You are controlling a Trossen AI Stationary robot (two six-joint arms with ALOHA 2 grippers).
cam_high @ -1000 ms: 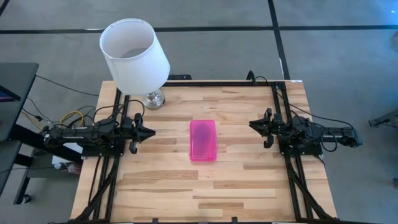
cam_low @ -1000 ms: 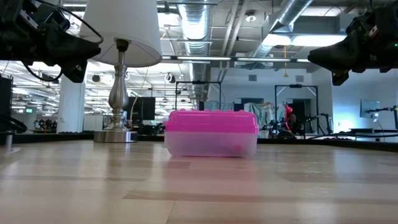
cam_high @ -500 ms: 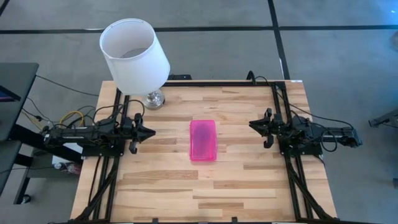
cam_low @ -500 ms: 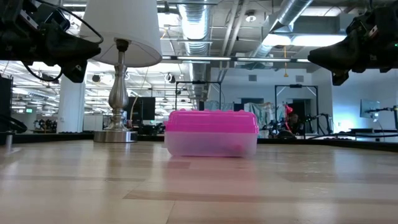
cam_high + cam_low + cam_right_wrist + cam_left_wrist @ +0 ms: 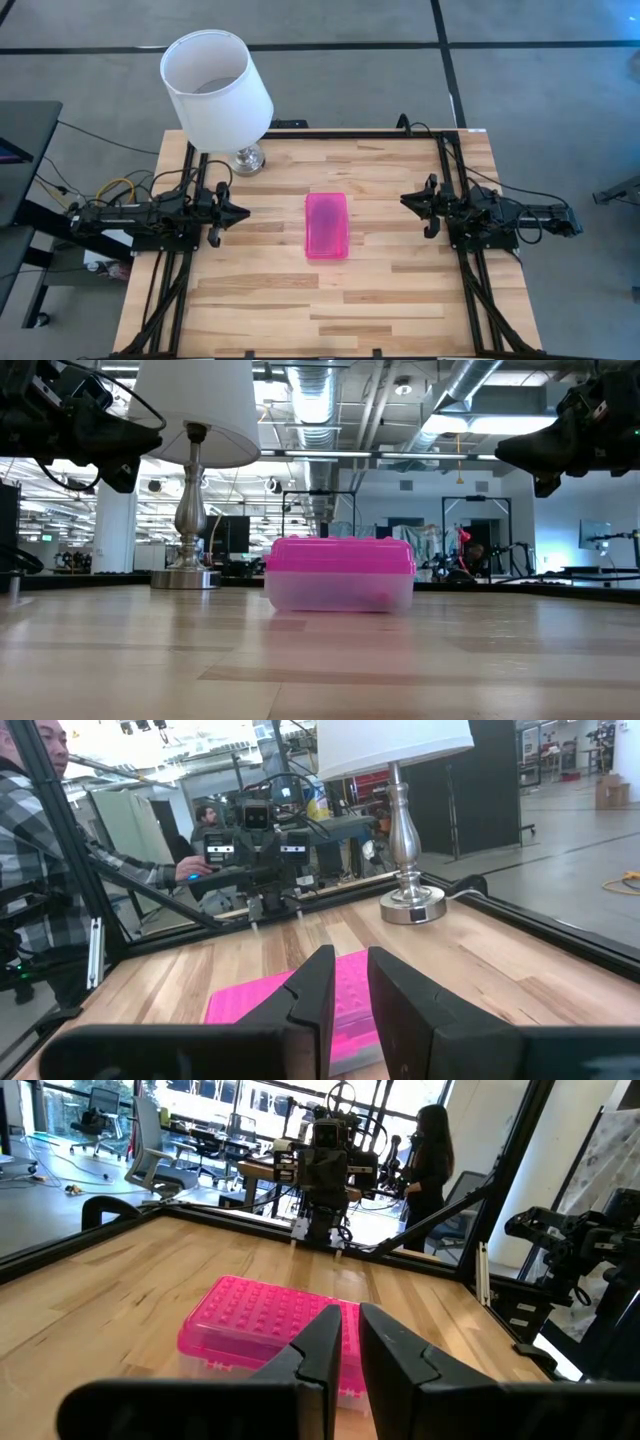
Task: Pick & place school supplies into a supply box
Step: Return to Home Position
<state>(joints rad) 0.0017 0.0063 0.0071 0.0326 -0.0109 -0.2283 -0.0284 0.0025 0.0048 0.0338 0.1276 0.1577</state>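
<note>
At table centre, one supply box (image 5: 327, 226) is laid lid-closed, long axis front-to-back; left gripper (image 5: 236, 212) and right gripper (image 5: 410, 200) are held aside, fingers nearly together.

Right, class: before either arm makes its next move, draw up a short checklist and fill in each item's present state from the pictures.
1. Supply box on the table, between both arms: ok.
2. Pink lid open for loading: not ok, it is closed.
3. School supplies in view to pick: not ok, none show.
4. Left hand free of any object: ok, fingers nearly together.
5. Right hand free: ok.
6. Lamp apart from the box: ok.
</note>
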